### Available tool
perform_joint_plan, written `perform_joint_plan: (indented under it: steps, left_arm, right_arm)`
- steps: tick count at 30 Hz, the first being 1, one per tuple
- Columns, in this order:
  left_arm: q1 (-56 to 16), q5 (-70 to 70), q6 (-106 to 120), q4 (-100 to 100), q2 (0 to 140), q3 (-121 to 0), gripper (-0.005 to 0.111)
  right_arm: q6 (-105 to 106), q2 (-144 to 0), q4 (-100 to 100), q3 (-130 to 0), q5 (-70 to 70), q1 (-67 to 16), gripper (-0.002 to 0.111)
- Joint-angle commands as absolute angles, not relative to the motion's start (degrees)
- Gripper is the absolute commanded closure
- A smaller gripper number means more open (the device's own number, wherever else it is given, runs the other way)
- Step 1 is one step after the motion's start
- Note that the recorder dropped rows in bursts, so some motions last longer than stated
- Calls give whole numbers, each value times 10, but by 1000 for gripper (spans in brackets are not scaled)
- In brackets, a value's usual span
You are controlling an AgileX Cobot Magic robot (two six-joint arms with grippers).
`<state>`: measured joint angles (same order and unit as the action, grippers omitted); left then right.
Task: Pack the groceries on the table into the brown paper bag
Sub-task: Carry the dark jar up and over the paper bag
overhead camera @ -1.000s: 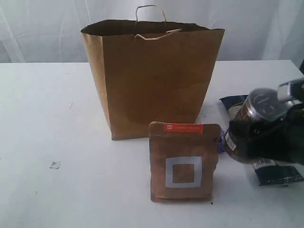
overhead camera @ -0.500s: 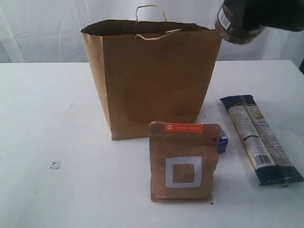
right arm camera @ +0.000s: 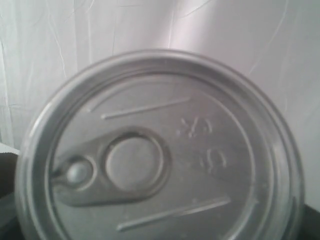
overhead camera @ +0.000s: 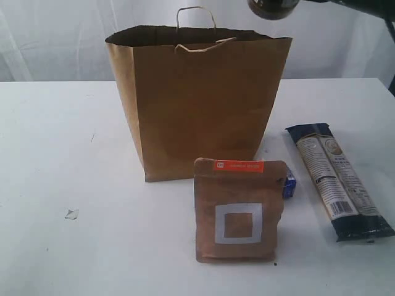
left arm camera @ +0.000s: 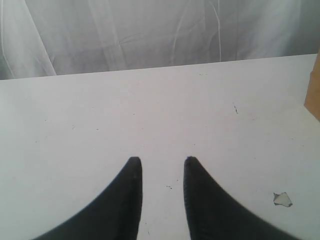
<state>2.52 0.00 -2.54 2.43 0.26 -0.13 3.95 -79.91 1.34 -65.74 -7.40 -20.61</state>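
The small dark jar sits at the very top edge of the exterior view. Only a rounded, brown-black part of it shows, in the air at about 1 o'clock from the mouth of the brown paper bag. In the right wrist view its silver pull-tab lid fills the frame, ring and embossed ribs plain, turned squarely at the camera. The jar's long axis therefore runs along the arm's reach, but its tilt cannot be read in the exterior view because most of it is cut off. The right gripper clasps the jar, with dark finger edges showing on either side of the lid.

The bag stands upright on the white table, mouth open upward, its twisted handles at 12 o'clock. At 6 o'clock from it the brown square-marked pouch stands upright, its face to the camera. The long navy-tan packet lies flat at 4 o'clock from the bag, its length running from 11 to 5 o'clock.

The left gripper hangs over bare table, its black fingers a narrow gap apart and holding nothing.
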Motion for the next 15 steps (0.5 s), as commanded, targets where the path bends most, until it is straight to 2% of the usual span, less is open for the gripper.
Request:
perform_joint_plan:
  steps: [1, 15]
  left_arm:
    - [27, 0, -25, 17, 0, 0, 72]
    - [27, 0, -25, 17, 0, 0, 72]
  right_arm:
    - [43, -838, 16, -704, -118, -205, 108]
    - [0, -905, 31, -748, -97, -227, 108]
